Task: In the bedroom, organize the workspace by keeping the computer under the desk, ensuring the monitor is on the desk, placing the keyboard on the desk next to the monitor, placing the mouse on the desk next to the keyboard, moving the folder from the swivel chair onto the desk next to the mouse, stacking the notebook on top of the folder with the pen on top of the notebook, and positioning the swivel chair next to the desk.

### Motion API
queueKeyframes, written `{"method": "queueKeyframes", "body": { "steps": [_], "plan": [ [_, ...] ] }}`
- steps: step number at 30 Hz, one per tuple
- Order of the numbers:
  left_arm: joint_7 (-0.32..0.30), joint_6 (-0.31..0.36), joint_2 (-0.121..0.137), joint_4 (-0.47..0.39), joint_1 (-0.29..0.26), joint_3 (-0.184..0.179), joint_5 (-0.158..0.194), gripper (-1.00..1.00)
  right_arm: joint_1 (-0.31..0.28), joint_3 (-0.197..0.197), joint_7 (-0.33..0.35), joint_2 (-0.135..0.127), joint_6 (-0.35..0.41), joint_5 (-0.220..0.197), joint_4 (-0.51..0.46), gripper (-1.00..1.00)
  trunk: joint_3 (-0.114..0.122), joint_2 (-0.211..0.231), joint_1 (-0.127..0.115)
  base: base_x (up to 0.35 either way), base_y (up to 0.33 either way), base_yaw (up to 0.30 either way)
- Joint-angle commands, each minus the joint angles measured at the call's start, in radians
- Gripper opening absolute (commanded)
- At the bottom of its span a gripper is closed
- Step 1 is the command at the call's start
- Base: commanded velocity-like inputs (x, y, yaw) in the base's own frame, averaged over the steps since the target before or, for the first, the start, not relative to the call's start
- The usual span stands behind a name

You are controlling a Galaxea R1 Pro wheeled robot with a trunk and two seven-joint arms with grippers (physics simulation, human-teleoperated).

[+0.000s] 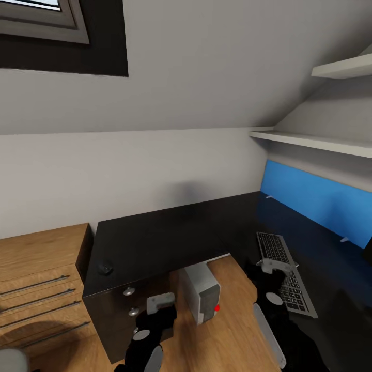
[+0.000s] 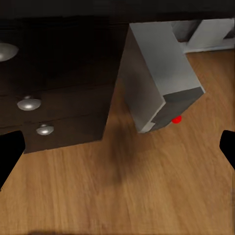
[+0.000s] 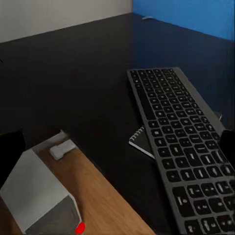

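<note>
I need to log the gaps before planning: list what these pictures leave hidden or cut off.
- Notebook: right wrist view, mostly under the keyboard.
- Computer: head view, rear hidden under the desk.
- Mouse: head view, too small for detail.
- Left gripper: left wrist view, fingertips cut off by the edges.

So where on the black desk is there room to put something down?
The desk has a wide bare stretch between the mouse and the keyboard. It is crowded by the keyboard, where a notebook pokes out underneath.

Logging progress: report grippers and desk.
Left gripper and right gripper open, empty. Keyboard and mouse on desk, far apart. Computer underneath.
</note>
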Motion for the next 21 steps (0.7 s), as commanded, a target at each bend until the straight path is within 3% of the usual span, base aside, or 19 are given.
{"method": "queueKeyframes", "body": {
  "steps": [1,3,4,10,18,21],
  "plan": [
    [0.011,0.018,-0.001,0.017,-0.041,-0.001,0.01,1.0,-0.053,-0.028,-0.009,-0.003,0.056,-0.007,0.029,1.0,-0.002,-0.001,0.0,0.0,0.0,0.0],
    [0.013,0.028,-0.001,0.04,-0.073,-0.001,0.011,1.0,-0.095,-0.062,-0.01,-0.004,0.09,-0.008,0.067,1.0,-0.002,-0.001,0.0,0.0,0.0,0.0],
    [0.014,0.034,-0.001,0.06,-0.094,0.001,0.016,1.0,-0.127,-0.098,-0.01,-0.005,0.112,-0.01,0.094,1.0,-0.002,-0.001,0.0,0.0,0.0,0.0],
    [0.015,0.036,-0.001,0.107,-0.125,0.007,0.03,1.0,-0.173,-0.173,-0.003,-0.007,0.142,-0.012,0.158,1.0,-0.002,-0.001,0.0,0.0,0.0,0.0],
    [0.014,0.034,0.013,0.119,-0.13,0.01,0.032,1.0,-0.183,-0.195,0.021,-0.014,0.151,-0.013,0.23,1.0,-0.002,-0.001,0.0,0.0,0.0,0.0],
    [0.014,0.034,0.017,0.12,-0.131,0.008,0.033,1.0,-0.194,-0.206,0.03,-0.033,0.153,-0.014,0.277,1.0,-0.002,-0.001,0.0,0.0,0.0,0.0]
  ]
}}
